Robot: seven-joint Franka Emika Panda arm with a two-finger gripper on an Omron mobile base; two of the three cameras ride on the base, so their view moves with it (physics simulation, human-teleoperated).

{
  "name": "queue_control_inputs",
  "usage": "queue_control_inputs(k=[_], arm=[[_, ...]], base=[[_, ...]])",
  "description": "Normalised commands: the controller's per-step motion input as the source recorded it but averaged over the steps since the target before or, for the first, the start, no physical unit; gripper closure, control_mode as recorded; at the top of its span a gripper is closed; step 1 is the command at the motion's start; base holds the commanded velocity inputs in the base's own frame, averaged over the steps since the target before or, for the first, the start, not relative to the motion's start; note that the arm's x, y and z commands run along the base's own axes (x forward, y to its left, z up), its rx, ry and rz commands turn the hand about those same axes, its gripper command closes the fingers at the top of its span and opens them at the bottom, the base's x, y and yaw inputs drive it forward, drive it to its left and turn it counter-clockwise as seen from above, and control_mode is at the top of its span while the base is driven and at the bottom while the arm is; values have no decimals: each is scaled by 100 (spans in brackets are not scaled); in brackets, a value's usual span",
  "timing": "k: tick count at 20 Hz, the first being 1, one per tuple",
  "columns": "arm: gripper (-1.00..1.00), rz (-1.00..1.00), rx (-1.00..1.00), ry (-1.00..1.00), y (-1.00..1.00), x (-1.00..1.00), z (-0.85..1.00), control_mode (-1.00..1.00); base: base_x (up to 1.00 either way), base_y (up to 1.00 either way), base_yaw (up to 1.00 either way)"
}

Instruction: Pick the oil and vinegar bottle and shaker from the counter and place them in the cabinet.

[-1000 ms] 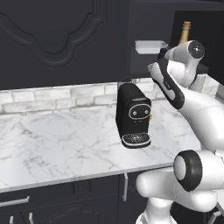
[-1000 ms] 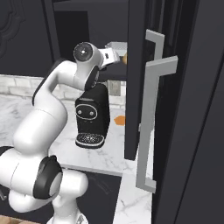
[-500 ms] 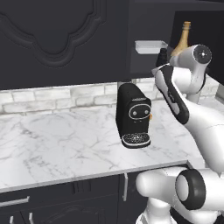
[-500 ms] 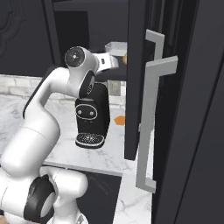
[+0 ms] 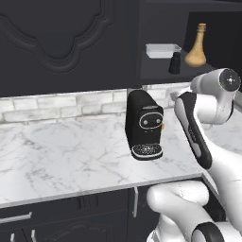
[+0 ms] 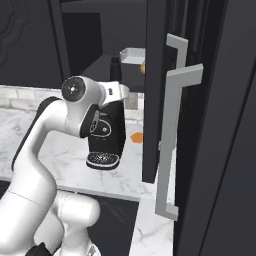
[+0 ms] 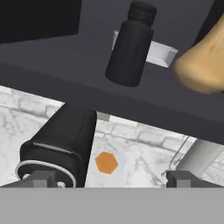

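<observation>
Arm is pulling back & down from the cabinet [image 5: 160,71] vs a sec ago, when the hand was up at the shelf. Gripper [image 7: 107,180] is hanging released, jaws wide, gripping nothing. Shaker [image 5: 175,63] is standing on the shelf, just left of the bottle [image 5: 196,47], w/ a white tray [image 5: 163,50] behind. Coffee machine [image 5: 144,125] is sitting on the counter [image 5: 61,156] below.

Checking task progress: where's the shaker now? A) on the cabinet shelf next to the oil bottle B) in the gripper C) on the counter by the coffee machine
A: the shaker stands upright on the cabinet shelf beside the oil and vinegar bottle, apart from the open gripper.
</observation>
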Motion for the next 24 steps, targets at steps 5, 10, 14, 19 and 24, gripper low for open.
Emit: queue_control_inputs(k=[5, 10, 14, 19, 24], arm=[[-100, 0, 1, 0, 0, -56, -70, -100], [-100, 0, 0, 0, 0, -33, -70, -100], [-100, 0, 0, 2, 0, -16, -77, -100], [-100, 0, 0, 5, 0, -4, -80, -100], [-100, 0, 0, 7, 0, 0, -90, -100]], base=[[0, 0, 0], [0, 0, 0], [0, 0, 0], [0, 0, 0], [0, 0, 0]])
